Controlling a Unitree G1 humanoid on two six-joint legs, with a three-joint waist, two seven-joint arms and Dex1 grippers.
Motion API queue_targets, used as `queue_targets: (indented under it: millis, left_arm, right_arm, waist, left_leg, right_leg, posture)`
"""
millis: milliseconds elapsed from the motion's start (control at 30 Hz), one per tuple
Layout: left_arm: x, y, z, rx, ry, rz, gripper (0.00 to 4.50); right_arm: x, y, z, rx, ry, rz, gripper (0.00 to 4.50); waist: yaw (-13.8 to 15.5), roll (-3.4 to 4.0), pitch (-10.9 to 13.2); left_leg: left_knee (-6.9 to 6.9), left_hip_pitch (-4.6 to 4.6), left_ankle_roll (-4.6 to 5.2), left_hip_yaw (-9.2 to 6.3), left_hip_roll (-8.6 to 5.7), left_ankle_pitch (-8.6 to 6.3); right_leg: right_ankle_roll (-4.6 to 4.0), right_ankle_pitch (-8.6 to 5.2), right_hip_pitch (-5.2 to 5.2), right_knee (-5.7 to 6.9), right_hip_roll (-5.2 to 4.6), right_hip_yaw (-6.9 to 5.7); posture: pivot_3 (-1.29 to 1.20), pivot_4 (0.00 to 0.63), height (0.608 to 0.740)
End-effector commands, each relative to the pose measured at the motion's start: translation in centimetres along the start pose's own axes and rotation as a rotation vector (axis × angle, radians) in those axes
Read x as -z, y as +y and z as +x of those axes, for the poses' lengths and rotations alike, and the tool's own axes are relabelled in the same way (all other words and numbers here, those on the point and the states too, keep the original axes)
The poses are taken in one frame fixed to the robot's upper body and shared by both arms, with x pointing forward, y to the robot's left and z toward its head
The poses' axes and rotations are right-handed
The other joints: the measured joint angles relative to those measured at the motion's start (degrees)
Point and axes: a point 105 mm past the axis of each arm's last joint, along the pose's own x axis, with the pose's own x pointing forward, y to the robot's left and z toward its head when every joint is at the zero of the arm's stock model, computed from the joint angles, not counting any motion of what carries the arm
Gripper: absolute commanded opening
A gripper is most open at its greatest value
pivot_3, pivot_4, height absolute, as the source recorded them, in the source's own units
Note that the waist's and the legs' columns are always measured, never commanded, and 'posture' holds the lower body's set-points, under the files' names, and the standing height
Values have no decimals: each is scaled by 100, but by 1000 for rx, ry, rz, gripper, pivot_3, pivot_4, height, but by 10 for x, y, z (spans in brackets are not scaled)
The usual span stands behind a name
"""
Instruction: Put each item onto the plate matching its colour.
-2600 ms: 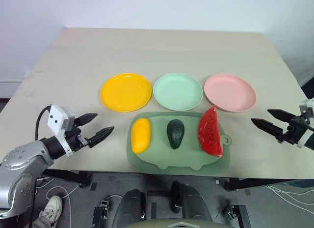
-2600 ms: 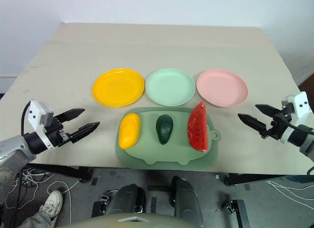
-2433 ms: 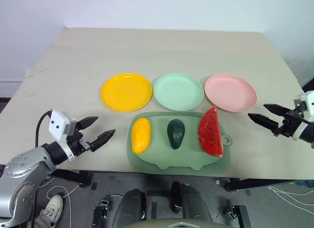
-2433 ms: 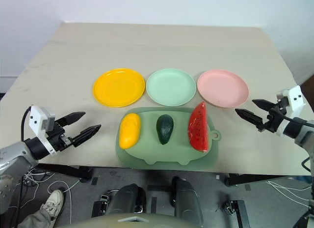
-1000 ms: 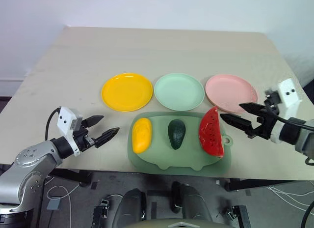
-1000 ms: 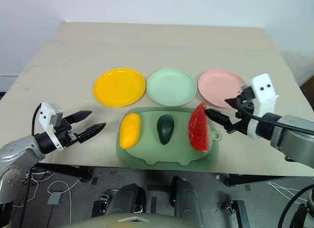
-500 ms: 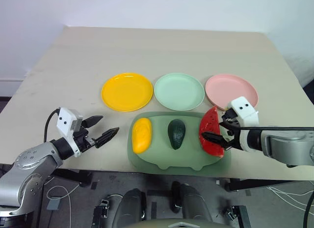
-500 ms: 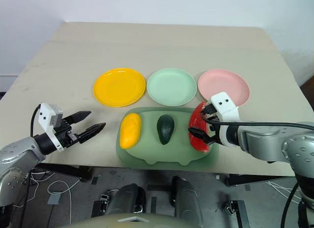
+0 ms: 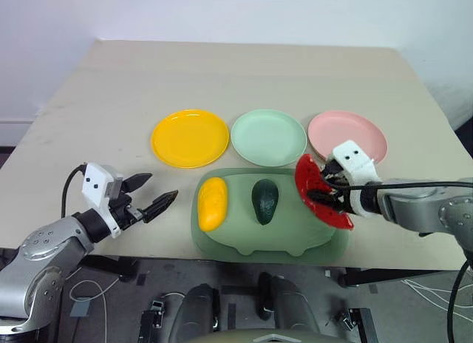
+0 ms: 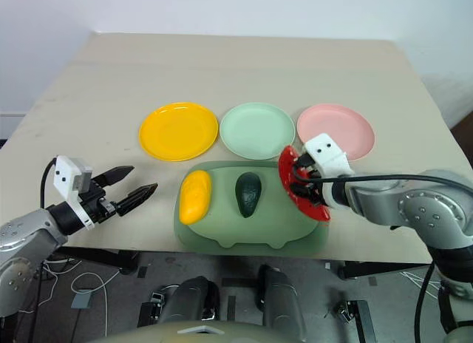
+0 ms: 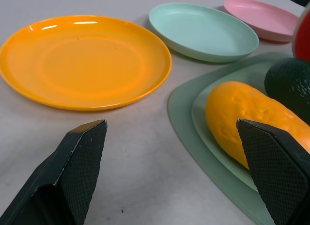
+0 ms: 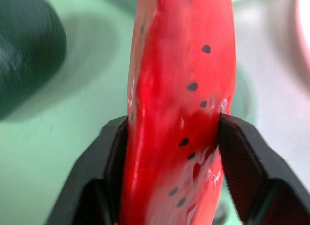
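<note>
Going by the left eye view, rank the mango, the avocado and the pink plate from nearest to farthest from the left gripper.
1. Mango: on the near-left end of the cutting board, closest to the open left gripper.
2. Avocado: mid-board, just past the mango.
3. Pink plate: far right of the plate row, farthest away.

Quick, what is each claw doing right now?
Left claw: open, holding nothing.
Right claw: shut on the watermelon slice.
</note>
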Motion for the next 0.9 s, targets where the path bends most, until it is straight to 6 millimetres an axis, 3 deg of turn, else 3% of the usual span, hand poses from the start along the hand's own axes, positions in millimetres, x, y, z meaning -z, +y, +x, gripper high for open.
queue_targets:
  millis: [33,233,367,533,733,900]
  left_arm:
    - [-12,-1,-5,-12,-32,40,4500]
    - [-13,1,-5,-18,-35,47,4500]
    - [-13,0,-3,-16,-36,54,4500]
    - [-16,1,-3,-21,-44,62,4500]
    - [-16,-2,-8,-37,-46,62,4500]
    - [-14,-3,-10,-43,-45,55,4500]
  right_arm:
    - [-37,-26,-16,73,-117,-34,2316]
    - [-62,-93,-12,287,-146,-91,2316]
    - [-55,-131,15,347,-128,-103,2316]
    - [-51,-155,41,363,-111,-44,2316]
    - [-46,-162,46,376,-81,-120,4338]
    - [-78,-162,5,468,-222,-381,4423]
  waist:
    - [0,1,0]
    - [-1,-1,0]
    - [-13,-1,0]
    - [-59,5,3]
    - [-57,7,5]
    - [-7,20,12]
  left_leg:
    - [0,0,0,0,0,0]
    - [0,-3,1,1,-2,0]
    - [-1,0,1,4,-8,0]
    - [-5,-4,0,10,-9,0]
    - [-6,-7,0,11,-3,1]
    - [-6,-8,1,9,-2,0]
  right_leg:
    - [0,0,-1,1,0,0]
    - [-1,0,0,-4,-1,-2]
    - [-1,0,1,-4,0,-1]
    - [13,10,-7,0,3,-1]
    - [14,11,-8,1,-2,-1]
    - [15,11,-8,0,-4,-1]
  posture:
    - [0,150,740]
    - [0,150,740]
    - [0,150,740]
    - [0,150,740]
    - [0,150,740]
    - [0,150,740]
